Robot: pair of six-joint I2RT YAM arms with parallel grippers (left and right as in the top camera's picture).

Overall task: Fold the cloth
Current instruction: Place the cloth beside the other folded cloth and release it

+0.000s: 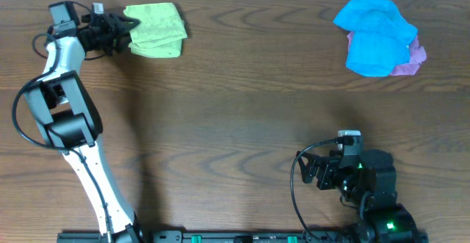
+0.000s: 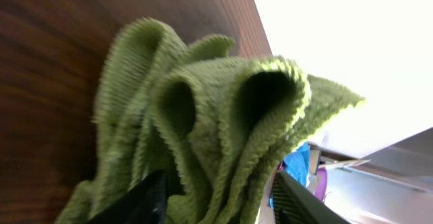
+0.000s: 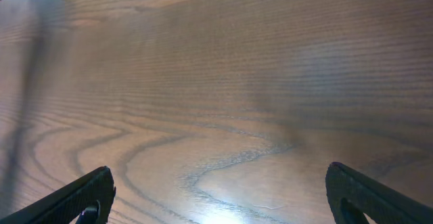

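**Left arm opening its gripper at the green cloth at the far edge**

Nearest to us, we are parking our right gripper (image 1: 312, 171) low over the bare table (image 1: 235, 118), its jaws spread wide and holding nothing. It is sitting well apart from every cloth, probably to leave the working space free.

Farther out, we are stretching our left arm to the far left corner. There our left gripper (image 1: 126, 34) is opening at the near-side edge of the green cloth (image 1: 156, 30). The wrist view shows thick bunched folds between its fingers (image 2: 139, 200). We judge the coming grip is meant for lifting that edge over.

Farthest right, a blue cloth (image 1: 374, 34) is lying crumpled on a purple cloth (image 1: 413, 61), untouched.
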